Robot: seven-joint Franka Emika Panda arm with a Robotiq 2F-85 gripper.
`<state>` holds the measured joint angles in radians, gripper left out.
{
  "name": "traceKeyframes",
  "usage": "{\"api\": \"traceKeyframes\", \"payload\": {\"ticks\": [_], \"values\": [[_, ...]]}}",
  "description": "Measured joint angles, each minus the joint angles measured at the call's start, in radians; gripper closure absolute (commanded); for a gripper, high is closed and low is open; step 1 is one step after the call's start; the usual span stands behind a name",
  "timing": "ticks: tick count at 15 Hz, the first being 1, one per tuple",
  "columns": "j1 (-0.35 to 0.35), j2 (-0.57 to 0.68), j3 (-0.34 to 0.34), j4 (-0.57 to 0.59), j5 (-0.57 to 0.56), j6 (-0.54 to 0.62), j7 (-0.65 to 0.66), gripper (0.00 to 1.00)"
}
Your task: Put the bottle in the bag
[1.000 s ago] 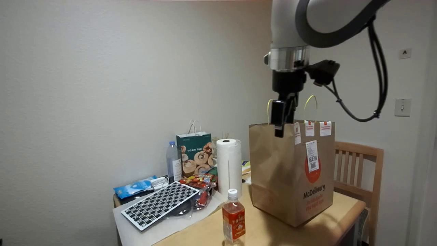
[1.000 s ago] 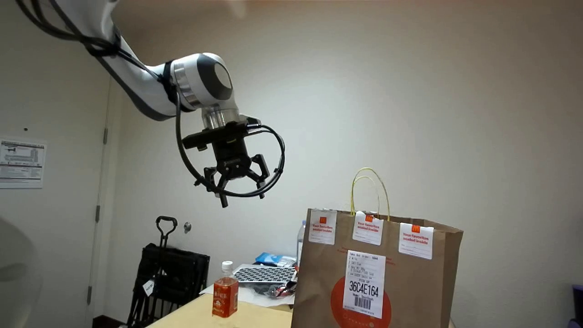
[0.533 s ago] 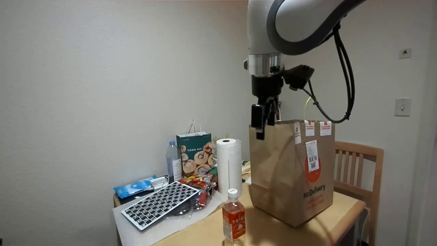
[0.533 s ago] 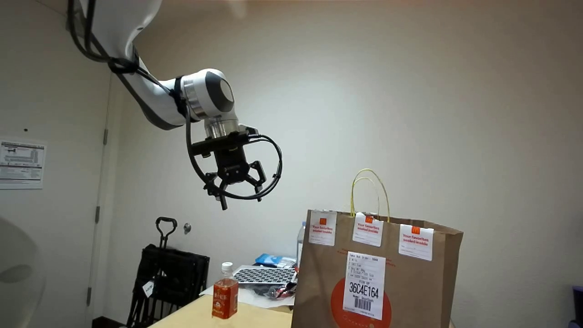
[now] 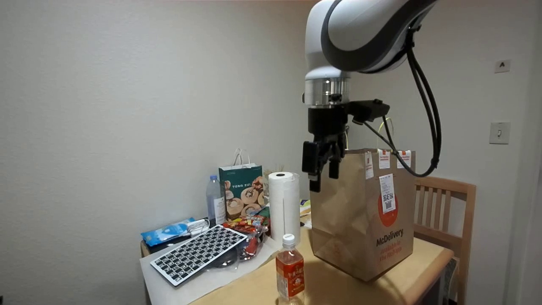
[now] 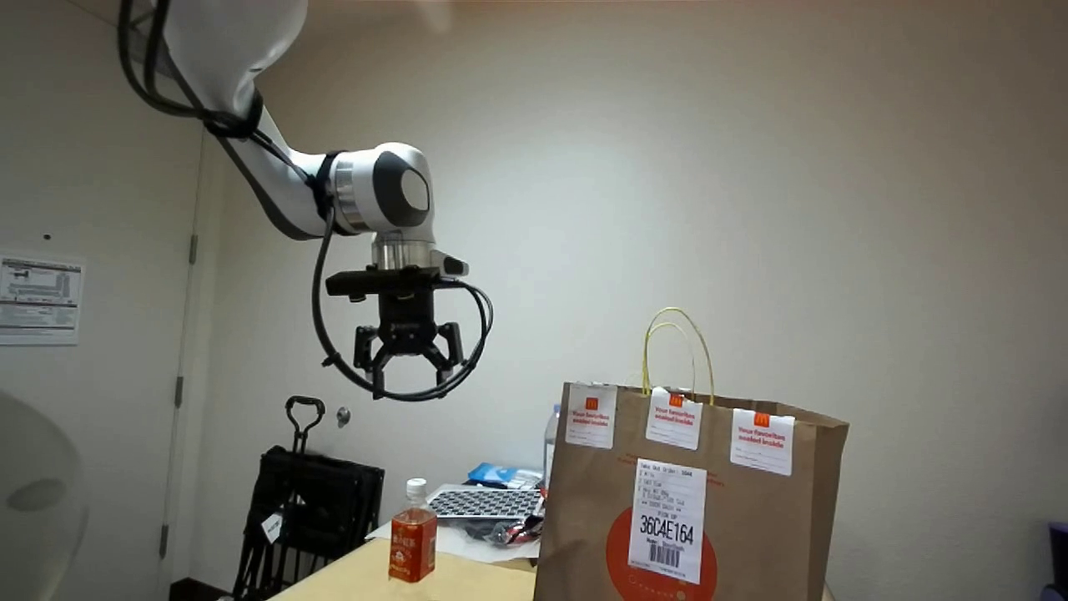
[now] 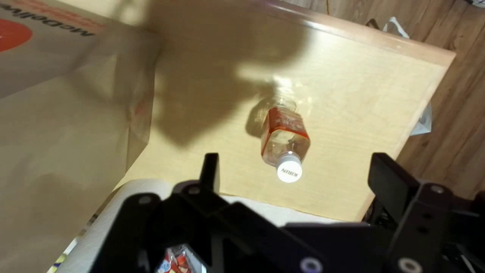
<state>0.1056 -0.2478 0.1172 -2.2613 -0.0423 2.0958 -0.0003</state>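
Presently, the desk (image 7: pixel 341 98) carries both things of the task. The brown paper bag (image 5: pixel 360 220) stands upright; its inside I cannot see. The gripper (image 6: pixel 410 386) hangs well above the desk, released, with nothing in its grasp. The bottle (image 7: pixel 286 134) also stands upright on the desk, near the bag but not touching it. The step in hand seems to be the approach to it. To do this well, I would descend straight, so that the fingers (image 7: pixel 392 185), set wide apart, pass on both sides, and press the body moderately, because its wall will probably yield. Smallest is the white cap (image 7: pixel 289 167): in the wrist view it appears between the fingers, so it can guide the centring, but gripping only this could make the bottle swing.
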Motion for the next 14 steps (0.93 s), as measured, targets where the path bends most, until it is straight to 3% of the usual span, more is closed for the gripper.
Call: {"api": "traceKeyframes", "payload": {"ticks": [4,11,14], "values": [[0.004,0.048,0.013,-0.033,0.008,0.007,0.075,0.0],[0.004,0.059,0.014,-0.028,0.011,0.008,0.079,0.0],[0.005,0.096,0.024,-0.023,0.021,0.031,0.156,0.0]]}}
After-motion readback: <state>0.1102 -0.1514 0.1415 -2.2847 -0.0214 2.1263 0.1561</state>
